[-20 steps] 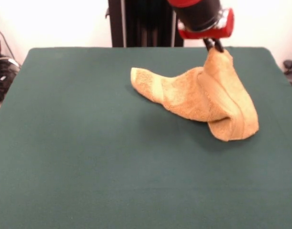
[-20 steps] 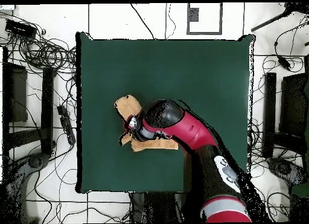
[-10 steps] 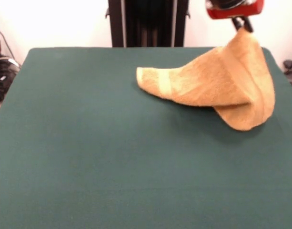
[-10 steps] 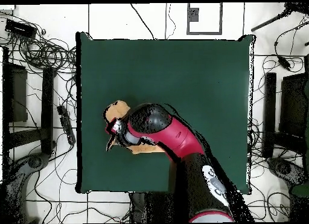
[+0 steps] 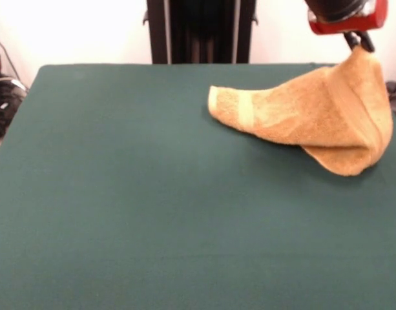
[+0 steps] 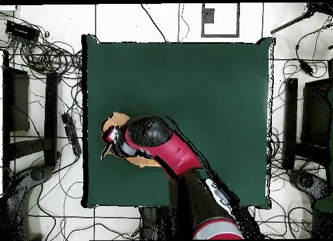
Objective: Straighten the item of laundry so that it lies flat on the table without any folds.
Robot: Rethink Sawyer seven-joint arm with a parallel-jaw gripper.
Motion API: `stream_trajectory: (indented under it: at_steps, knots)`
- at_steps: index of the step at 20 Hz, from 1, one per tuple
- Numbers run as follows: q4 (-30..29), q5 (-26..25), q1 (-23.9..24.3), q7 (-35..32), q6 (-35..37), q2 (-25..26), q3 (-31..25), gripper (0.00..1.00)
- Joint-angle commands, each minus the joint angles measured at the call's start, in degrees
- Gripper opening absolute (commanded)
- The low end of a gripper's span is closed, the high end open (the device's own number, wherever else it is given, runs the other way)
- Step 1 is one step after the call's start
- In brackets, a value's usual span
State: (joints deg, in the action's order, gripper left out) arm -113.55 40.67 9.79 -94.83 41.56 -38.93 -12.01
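The orange-tan towel point(image 5: 314, 119) is held up by one corner at the right of the front view. It hangs tent-like, folded over itself, with its left end and lower right fold resting on the green table point(image 5: 120, 194). A pale woven band shows near its left end. My gripper point(image 5: 360, 42) is shut on the towel's top corner, above the table's right edge. In the overhead view the arm covers most of the towel point(image 6: 116, 117), and the gripper point(image 6: 112, 137) sits near the table's left edge point(image 6: 91, 89).
The robot's black pedestal point(image 5: 198, 29) stands behind the table's far side. Cables and black equipment point(image 6: 39, 56) lie on the floor around the table. The towel's lifted side is close to the table's edge.
My gripper has dragged the towel to the right in the front view, toward the table's edge. The towel's left end slid along the table with it.
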Motion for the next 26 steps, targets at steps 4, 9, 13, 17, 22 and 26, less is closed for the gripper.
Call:
stream_trajectory:
  at_steps: [4, 9, 13, 17, 22, 26]
  knots:
    - [-3.8, -3.2, 1.4, 2.0, -5.2, 4.9, -7.8, 0.00]
    - [-3.1, -10.6, 2.0, 0.4, -0.5, 6.0, -4.7, 0.00]
    - [-1.6, -15.2, 2.5, -1.7, 3.1, 7.9, -3.4, 0.00]
    - [-0.9, -19.9, 2.5, -3.9, 7.9, 8.1, -2.2, 0.00]
    - [-4.1, -20.3, 1.4, -9.2, 9.0, 6.9, -1.9, 0.00]
    - [-4.7, -19.9, 0.6, -11.5, 10.3, 6.1, -1.6, 0.00]
